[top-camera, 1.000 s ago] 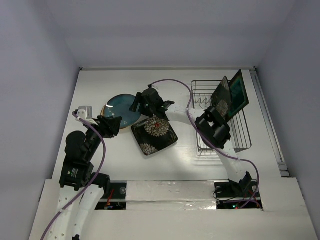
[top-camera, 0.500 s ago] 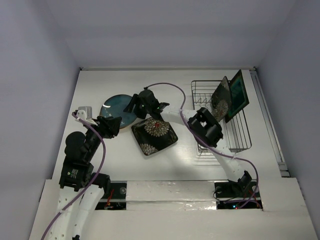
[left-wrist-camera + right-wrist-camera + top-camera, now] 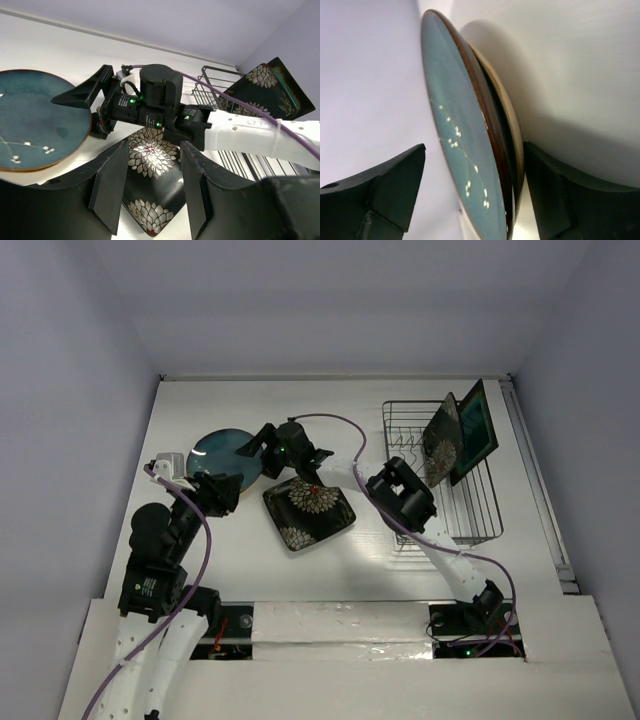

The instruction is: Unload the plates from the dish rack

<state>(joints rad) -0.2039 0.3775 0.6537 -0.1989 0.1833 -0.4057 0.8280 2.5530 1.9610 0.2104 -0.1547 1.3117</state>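
The white table (image 3: 240,570) is split into two zones: loading on your right, stacking on your left. The dish rack (image 3: 480,515) sits at the right edge. Its upright wires hold the last two plates on edge, the standing flowered plate (image 3: 441,443) leaning in front of the square teal plate (image 3: 478,430). Standing like that, each offers a free top rim for a pinch.

The unloaded plates lie flat, well apart from the rack. The round teal plate (image 3: 222,452) rests on top of the tan plate (image 3: 512,120), stacked to save room. The flat flowered plate (image 3: 308,508) lies just beside them, nearer the arms.

Your right arm reaches across the table, so the right gripper (image 3: 252,447) sits at the stack's edge. Its fingers are spread wide and straddle both rims; the wrist view shows a gap on the teal plate's side, so nothing is pinched. I judge the teal plate is down and you can pull straight back off the rim before returning to the rack.

Your left gripper (image 3: 152,165) hangs at the near left, low over the table. Its fingers are parted and empty, and it points at the flat flowered plate.
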